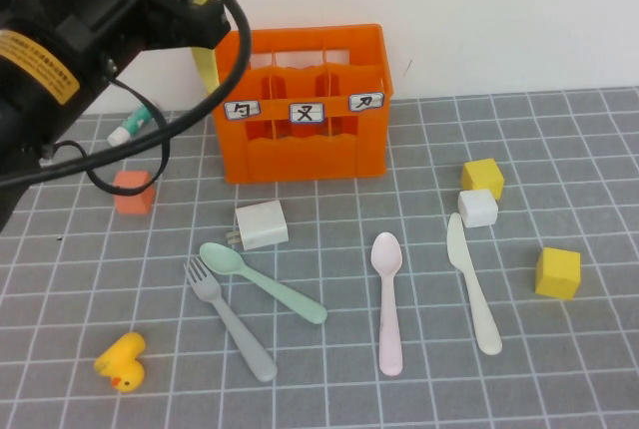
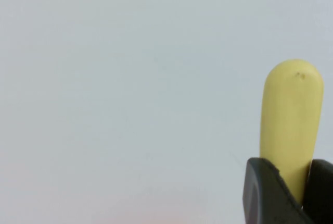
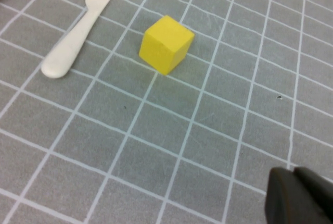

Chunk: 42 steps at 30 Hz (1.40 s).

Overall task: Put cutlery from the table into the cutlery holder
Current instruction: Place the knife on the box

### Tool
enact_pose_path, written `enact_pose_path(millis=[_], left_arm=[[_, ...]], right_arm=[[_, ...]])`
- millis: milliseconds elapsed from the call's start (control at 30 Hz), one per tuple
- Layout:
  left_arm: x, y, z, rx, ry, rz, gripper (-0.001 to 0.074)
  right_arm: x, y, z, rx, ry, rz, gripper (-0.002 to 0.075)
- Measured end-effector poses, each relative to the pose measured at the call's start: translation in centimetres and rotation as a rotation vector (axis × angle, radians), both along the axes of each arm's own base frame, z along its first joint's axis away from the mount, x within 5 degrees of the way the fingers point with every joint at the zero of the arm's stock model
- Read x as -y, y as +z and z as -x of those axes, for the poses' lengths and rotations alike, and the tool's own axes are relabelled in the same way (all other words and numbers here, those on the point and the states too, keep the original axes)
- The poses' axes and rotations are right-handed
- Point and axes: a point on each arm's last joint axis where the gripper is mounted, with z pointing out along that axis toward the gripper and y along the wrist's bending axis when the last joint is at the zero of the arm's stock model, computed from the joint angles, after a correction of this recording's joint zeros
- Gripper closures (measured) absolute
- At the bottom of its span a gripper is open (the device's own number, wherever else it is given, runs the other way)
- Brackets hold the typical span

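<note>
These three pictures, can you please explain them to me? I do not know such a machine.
A two-armed robot sorts cutlery. The high view looks down at the table; the other two come from wrist cameras. The left tool, raised at the left above the orange cutlery holder, grips a yellow knife. The right tool is shut, holds nothing and hovers near a yellow cube. On the table lie a grey fork, mint-green spoon, pink spoon, cream-white knife, a rubber duck and other blocks.
</note>
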Motion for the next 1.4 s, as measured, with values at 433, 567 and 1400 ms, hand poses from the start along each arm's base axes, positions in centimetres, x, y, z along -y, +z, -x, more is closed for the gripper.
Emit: enact_pose_path(millis=[433, 567, 1400], left_arm=[[0.2, -0.2, -0.8, 0.034, -0.019, 0.084, 0.0608], [1.0, -1.7, -2.2, 0.065, -0.061, 0.111, 0.0608], [7.6, -9.6, -15.3, 0.160, -0.299, 0.086, 0.0610]], right_arm=[[0.0, 0.0, 0.0, 0.002, -0.001, 0.000, 0.0729], [0.0, 0.0, 0.0, 0.004, -0.001, 0.000, 0.0729], [0.0, 0.1, 0.0, 0.008, -0.001, 0.002, 0.0729]])
